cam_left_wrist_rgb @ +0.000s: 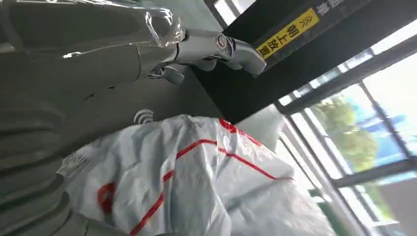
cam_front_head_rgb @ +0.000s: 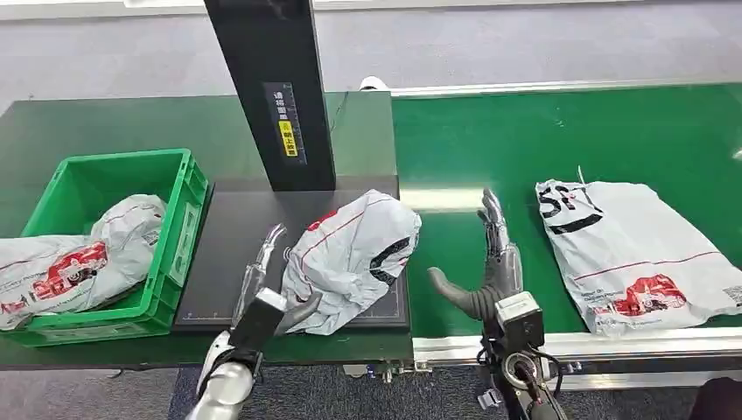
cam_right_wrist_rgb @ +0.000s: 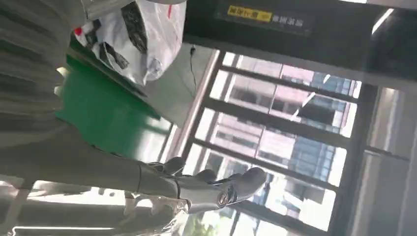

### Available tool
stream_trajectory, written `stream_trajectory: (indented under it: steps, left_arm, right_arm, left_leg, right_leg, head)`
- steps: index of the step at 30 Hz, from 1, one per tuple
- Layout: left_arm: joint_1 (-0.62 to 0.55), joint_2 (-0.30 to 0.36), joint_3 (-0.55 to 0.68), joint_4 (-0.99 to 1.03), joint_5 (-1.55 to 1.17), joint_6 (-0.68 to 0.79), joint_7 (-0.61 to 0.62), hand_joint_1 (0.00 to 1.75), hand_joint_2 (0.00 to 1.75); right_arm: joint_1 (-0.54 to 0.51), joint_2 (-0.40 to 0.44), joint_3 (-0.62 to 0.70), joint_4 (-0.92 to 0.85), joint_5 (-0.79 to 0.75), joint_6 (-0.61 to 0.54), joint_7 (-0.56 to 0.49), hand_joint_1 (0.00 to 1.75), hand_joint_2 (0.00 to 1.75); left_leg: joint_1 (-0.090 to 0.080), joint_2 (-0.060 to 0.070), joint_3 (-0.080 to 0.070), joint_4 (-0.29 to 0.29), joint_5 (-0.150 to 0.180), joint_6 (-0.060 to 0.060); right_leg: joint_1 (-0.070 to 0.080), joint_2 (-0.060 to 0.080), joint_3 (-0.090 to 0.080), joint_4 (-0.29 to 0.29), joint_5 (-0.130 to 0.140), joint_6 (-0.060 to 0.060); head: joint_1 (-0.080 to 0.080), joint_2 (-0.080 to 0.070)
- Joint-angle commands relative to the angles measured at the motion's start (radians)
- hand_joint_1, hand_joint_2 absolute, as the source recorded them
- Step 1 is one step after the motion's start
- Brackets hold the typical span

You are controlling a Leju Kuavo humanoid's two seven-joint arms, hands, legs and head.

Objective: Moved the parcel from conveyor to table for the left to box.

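- A green conveyor belt [cam_front_head_rgb: 525,140] runs along the right side with a metal rail at its near edge; on the left stands a dark green table [cam_front_head_rgb: 105,122] carrying a dark grey scanning pad [cam_front_head_rgb: 236,245] under a black post [cam_front_head_rgb: 271,87] with a yellow label.
- The parcel [cam_front_head_rgb: 354,258], a crumpled white mailer bag with red lines, lies on the pad, its right end reaching the pad's edge by the belt.
- The left hand [cam_front_head_rgb: 267,280] is beside the parcel's left flank, fingers stretched, thumb under the bag's near edge; it is open and does not grip the bag yet.
- The right hand [cam_front_head_rgb: 490,262] is over bare belt, fingers spread, holding nothing, between the parcel and a second mailer bag [cam_front_head_rgb: 630,258] lying flat.
- A green crate [cam_front_head_rgb: 179,227] at the pad's left edge holds another mailer [cam_front_head_rgb: 79,258], cut off by the frame.
- Windows show through the wrist views.
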Motion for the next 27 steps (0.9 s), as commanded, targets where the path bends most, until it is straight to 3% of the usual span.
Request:
stream_trajectory:
  steps: [1, 5, 10, 11, 12, 27]
  left_arm:
    - [-0.228, 0.004, -0.073, 0.312, -0.123, 0.025, 0.117, 0.00, 1.75]
    - [-0.270, 0.004, -0.112, 0.430, -0.228, 0.003, 0.222, 0.00, 1.75]
    - [-0.251, 0.008, -0.069, 0.547, -0.206, 0.002, 0.209, 0.00, 1.75]
    - [-0.246, 0.012, -0.067, 0.549, -0.205, 0.005, 0.207, 1.40, 1.75]
    - [-0.230, 0.018, -0.041, 0.552, -0.170, -0.027, 0.174, 1.64, 1.75]
    - [-0.149, 0.048, 0.038, 0.524, -0.099, -0.114, 0.071, 1.75, 1.75]
  right_arm:
    - [-0.047, 0.060, -0.082, 0.125, 0.002, 0.057, 0.000, 0.00, 1.75]
    - [-0.073, 0.068, -0.081, 0.166, -0.002, 0.080, 0.000, 0.00, 1.75]
    - [-0.076, 0.083, -0.089, 0.189, 0.003, 0.089, 0.000, 0.00, 1.75]
    - [-0.075, 0.083, -0.089, 0.188, 0.003, 0.089, 0.000, 0.00, 1.75]
    - [-0.070, 0.084, -0.096, 0.183, 0.005, 0.090, 0.000, 0.00, 1.75]
    - [-0.029, 0.085, -0.153, 0.136, 0.013, 0.087, 0.000, 0.00, 1.75]
  left_leg:
    - [0.000, -0.003, 0.000, -0.001, 0.001, 0.002]
    - [0.000, -0.002, 0.001, -0.001, 0.001, 0.002]
    - [0.000, 0.000, 0.003, -0.002, 0.001, 0.002]
    - [0.000, 0.000, 0.002, -0.002, 0.000, 0.001]
    - [0.000, 0.000, 0.003, -0.003, 0.001, 0.002]
    - [0.000, 0.002, 0.008, -0.005, 0.000, 0.003]
  right_leg:
    - [0.001, -0.003, 0.002, -0.001, 0.001, -0.003]
    - [0.001, -0.002, 0.003, -0.001, 0.000, -0.002]
    - [0.001, 0.000, 0.003, -0.002, 0.001, -0.003]
    - [0.000, 0.000, 0.003, -0.001, 0.000, -0.002]
    - [0.001, 0.000, 0.003, -0.002, 0.001, -0.004]
    - [0.001, 0.002, 0.009, -0.004, 0.001, -0.004]
  head:
    - [0.000, 0.000]
    - [0.000, 0.000]
    - [0.000, 0.000]
    - [0.000, 0.000]
    - [0.000, 0.000]
    - [0.000, 0.000]
